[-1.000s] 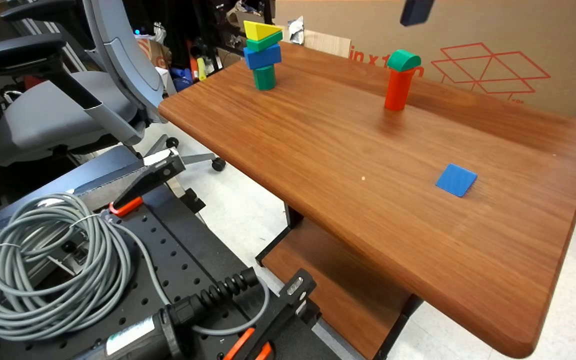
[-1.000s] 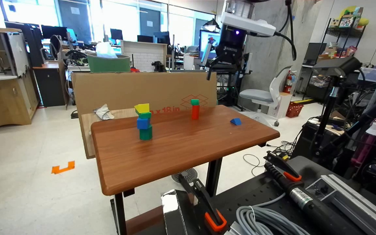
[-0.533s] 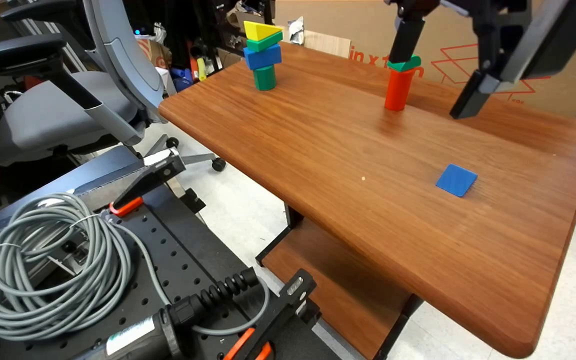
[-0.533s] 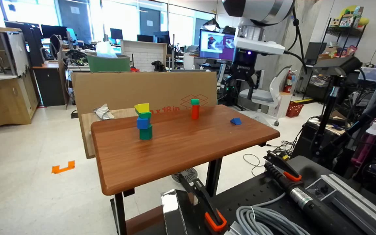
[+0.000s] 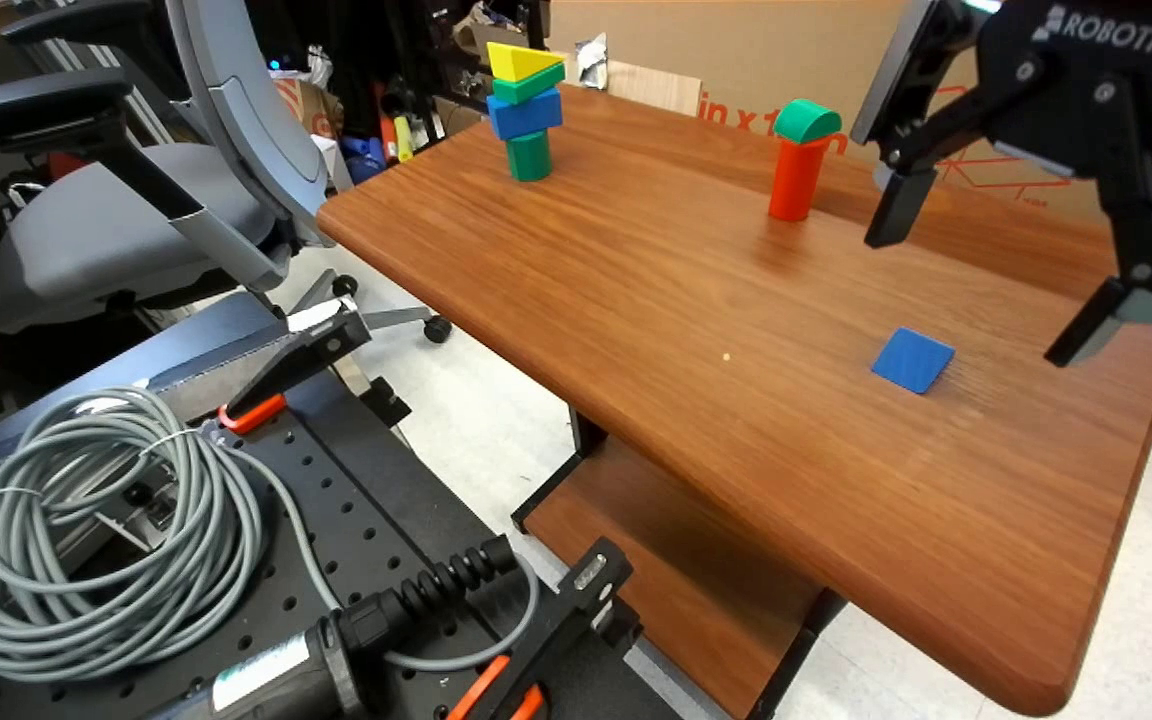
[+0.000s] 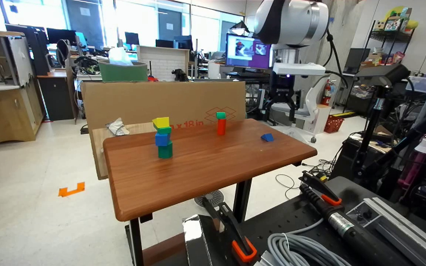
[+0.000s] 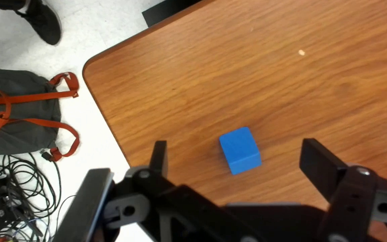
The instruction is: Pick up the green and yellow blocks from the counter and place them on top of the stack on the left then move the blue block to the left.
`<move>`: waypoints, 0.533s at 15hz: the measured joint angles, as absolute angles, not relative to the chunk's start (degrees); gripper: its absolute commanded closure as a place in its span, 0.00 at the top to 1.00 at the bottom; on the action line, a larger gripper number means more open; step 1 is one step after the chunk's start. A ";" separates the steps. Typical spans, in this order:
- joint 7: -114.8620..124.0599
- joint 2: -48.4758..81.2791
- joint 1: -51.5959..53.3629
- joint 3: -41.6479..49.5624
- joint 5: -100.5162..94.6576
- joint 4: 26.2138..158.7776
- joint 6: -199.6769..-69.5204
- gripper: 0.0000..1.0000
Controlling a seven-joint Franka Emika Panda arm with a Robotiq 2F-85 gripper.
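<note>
Moving the lone blue block [image 7: 240, 148] looks to us like the step in hand, for a yellow block [image 5: 516, 61] already tops the left stack [image 5: 526, 114], with a thin green block [image 5: 531, 85] just under it. Our end effector [image 5: 988, 270] hangs above the tabletop [image 5: 656, 260], jaws well apart and nothing clamped; the lone blue block lies on the tabletop, framed between the jaws in the wrist view. To do this well, we should turn slightly so the jaws meet two opposite faces squarely, descend straight and close low down, since the block looks wedge-shaped and a sloping face could slip. Going left, we should steer clear of the red cylinder [image 5: 796, 182] and the green half-round block [image 5: 808, 121] resting on it.

As for containers, a green bin [image 6: 124, 72] has a pale bag-like lump [image 6: 119, 56] above its rim; we cannot make out what the red basket [image 6: 333, 124] or the gray backpack [image 7: 30, 110] holds.
</note>
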State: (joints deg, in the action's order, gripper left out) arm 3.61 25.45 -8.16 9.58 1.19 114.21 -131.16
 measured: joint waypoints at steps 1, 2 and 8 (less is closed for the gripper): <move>2.94 26.98 -8.15 9.56 0.10 113.28 -131.16 1.00; 2.19 28.61 -8.14 9.48 -0.85 112.24 -131.16 1.00; 0.03 37.51 -7.53 8.59 -4.78 104.74 -131.03 0.75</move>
